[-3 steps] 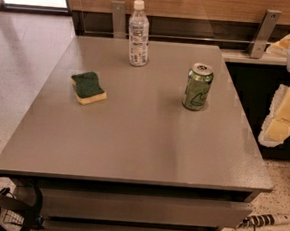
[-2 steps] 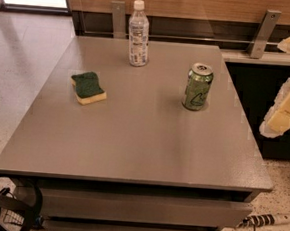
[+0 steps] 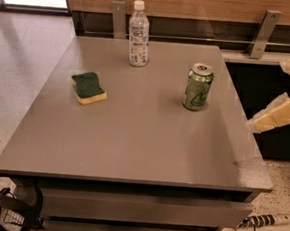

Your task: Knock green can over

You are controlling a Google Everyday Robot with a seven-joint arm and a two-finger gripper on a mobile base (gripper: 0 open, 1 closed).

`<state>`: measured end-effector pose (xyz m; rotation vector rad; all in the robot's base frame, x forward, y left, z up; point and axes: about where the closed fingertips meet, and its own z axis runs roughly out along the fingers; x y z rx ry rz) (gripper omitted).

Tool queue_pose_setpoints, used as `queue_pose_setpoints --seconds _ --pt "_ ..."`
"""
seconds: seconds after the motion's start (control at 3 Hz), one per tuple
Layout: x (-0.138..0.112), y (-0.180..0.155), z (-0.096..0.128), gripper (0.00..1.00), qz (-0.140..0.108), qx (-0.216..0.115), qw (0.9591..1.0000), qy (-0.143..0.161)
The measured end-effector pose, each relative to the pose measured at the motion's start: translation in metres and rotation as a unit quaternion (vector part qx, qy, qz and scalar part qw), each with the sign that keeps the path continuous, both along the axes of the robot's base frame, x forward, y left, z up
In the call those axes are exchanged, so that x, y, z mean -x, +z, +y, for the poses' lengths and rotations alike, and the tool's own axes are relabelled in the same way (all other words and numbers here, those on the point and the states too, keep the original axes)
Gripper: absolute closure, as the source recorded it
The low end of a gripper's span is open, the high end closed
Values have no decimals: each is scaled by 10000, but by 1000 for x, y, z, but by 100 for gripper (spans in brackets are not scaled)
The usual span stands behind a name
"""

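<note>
The green can (image 3: pixel 198 86) stands upright on the right half of the grey table (image 3: pixel 133 141); it is olive-green metal with a silver top and pale markings. My gripper (image 3: pixel 274 97) is at the right edge of the view, off the table's right side and to the right of the can, not touching it. Its cream fingers (image 3: pixel 278 115) stand apart with nothing between them. The lower one points left and down toward the table edge.
A clear plastic bottle with a white cap (image 3: pixel 139 34) stands at the table's back centre. A green and yellow sponge (image 3: pixel 88 87) lies on the left. A wall with metal brackets (image 3: pixel 264 31) runs behind. A power strip (image 3: pixel 264 220) lies on the floor at the lower right.
My gripper's lower finger has swung up and a little left toward the table's right edge. The can, bottle and sponge have not moved.
</note>
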<state>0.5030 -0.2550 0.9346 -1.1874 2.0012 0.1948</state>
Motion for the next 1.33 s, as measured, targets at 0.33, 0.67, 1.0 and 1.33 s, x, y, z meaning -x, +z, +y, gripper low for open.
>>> queue_pose_setpoints --seconds 0.33,0.67,1.0,1.33 --pt "-31 -17 5 0 -784 -1164 9901 -7" --pt "-52 5 21 0 -1287 -2026 9707 -89" --pt "-55 11 29 0 -1319 -2161 9674 -79" --pt "-58 8 37 0 -1289 -2209 9667 -63"
